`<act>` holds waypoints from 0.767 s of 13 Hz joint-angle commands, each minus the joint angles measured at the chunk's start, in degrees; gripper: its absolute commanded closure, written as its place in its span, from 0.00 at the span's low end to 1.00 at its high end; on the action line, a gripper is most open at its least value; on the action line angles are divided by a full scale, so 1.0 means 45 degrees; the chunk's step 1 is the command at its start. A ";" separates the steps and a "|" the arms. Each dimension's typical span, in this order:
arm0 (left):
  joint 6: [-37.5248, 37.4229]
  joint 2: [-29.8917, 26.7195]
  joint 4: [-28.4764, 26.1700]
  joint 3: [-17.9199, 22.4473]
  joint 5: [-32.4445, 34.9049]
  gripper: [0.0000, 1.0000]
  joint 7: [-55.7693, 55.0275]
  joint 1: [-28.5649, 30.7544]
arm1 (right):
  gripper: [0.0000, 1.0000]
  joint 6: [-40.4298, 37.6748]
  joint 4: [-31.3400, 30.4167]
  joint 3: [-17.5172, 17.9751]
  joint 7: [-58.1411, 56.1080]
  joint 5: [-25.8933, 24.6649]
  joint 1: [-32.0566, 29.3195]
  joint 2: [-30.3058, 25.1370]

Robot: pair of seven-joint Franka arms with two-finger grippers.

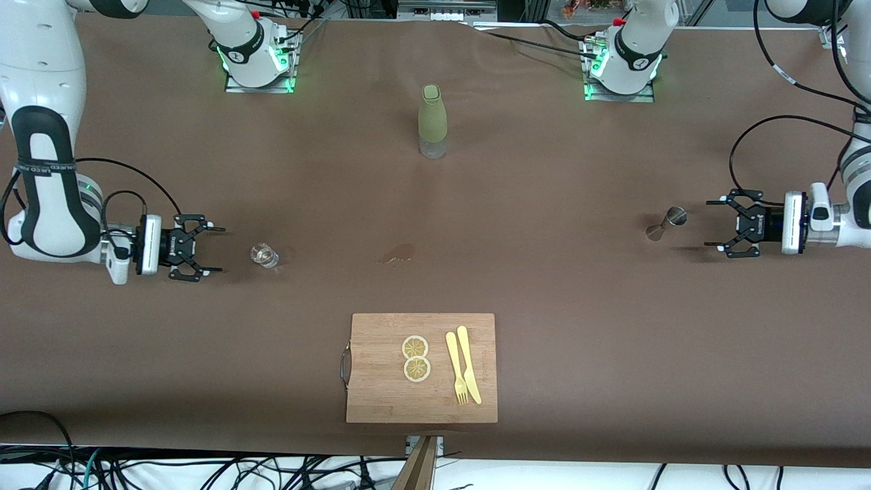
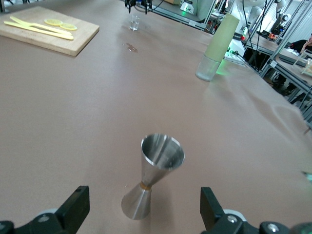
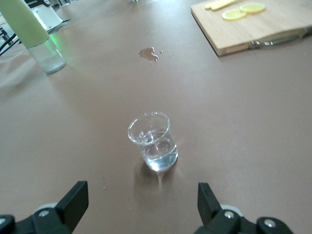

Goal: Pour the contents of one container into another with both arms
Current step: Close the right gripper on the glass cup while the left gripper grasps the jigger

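In the front view, your right gripper (image 1: pixel 212 255) sits low at about nine o'clock from the table's middle, fingers spread and holding nothing. The glass tumbler (image 1: pixel 264 255) stands upright just off its tips, toward the centre. Your left gripper (image 1: pixel 716 229) waits at three o'clock, also spread and empty, with the metal jigger (image 1: pixel 665 224) standing near its tips. The green bottle (image 1: pixel 432 121) stands at twelve o'clock, the cutting board (image 1: pixel 381 381) at six, carrying two lemon slices (image 1: pixel 416 358), a yellow fork (image 1: pixel 455 367) and knife (image 1: pixel 469 364). A small wet patch (image 1: pixel 398 254) marks the middle.

In your left wrist view, the jigger (image 2: pixel 153 174) stands upright between the open fingertips (image 2: pixel 75 207), untouched.

In your right wrist view, the tumbler (image 3: pixel 153 141), partly filled with clear liquid, stands ahead of the spread fingertips (image 3: pixel 74 201), apart from both.
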 commanded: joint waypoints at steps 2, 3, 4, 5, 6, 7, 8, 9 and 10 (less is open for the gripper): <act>0.1156 0.0109 -0.1504 0.0141 -0.1544 0.00 0.3331 -0.0052 | 0.01 -0.0012 0.0043 0.0424 -0.2354 0.1023 -0.0089 0.0665; 0.1215 0.0245 -0.1739 0.0161 -0.1993 0.00 0.3490 -0.0091 | 0.01 -0.0012 0.0043 0.0579 -0.3056 0.1471 -0.0089 0.0782; 0.1390 0.0266 -0.1819 0.0161 -0.2172 0.00 0.3627 -0.0149 | 0.01 -0.0012 0.0043 0.0619 -0.3565 0.1939 -0.0089 0.0996; 0.1488 0.0266 -0.1820 0.0142 -0.2232 0.00 0.3686 -0.0227 | 0.01 -0.0012 0.0043 0.0619 -0.3919 0.2215 -0.0089 0.1211; 0.1509 0.0305 -0.1859 0.0141 -0.2310 0.00 0.3687 -0.0383 | 0.01 -0.0051 0.0043 0.0658 -0.4270 0.2507 -0.0089 0.1426; 0.1509 0.0479 -0.1917 0.0141 -0.2639 0.00 0.3726 -0.0442 | 0.01 -0.0109 0.0024 0.0794 -0.4467 0.2916 -0.0089 0.1525; 0.1509 0.0655 -0.1995 0.0141 -0.2991 0.00 0.4094 -0.0540 | 0.01 -0.0149 0.0024 0.0815 -0.4643 0.3056 -0.0089 0.1622; 0.1509 0.0792 -0.2034 0.0141 -0.3245 0.00 0.4484 -0.0695 | 0.01 -0.0168 0.0024 0.0950 -0.4683 0.3077 -0.0069 0.1739; 0.1528 0.0987 -0.2112 0.0141 -0.3422 0.00 0.4662 -0.0793 | 0.01 -0.0188 0.0005 0.1106 -0.4819 0.3328 -0.0069 0.1895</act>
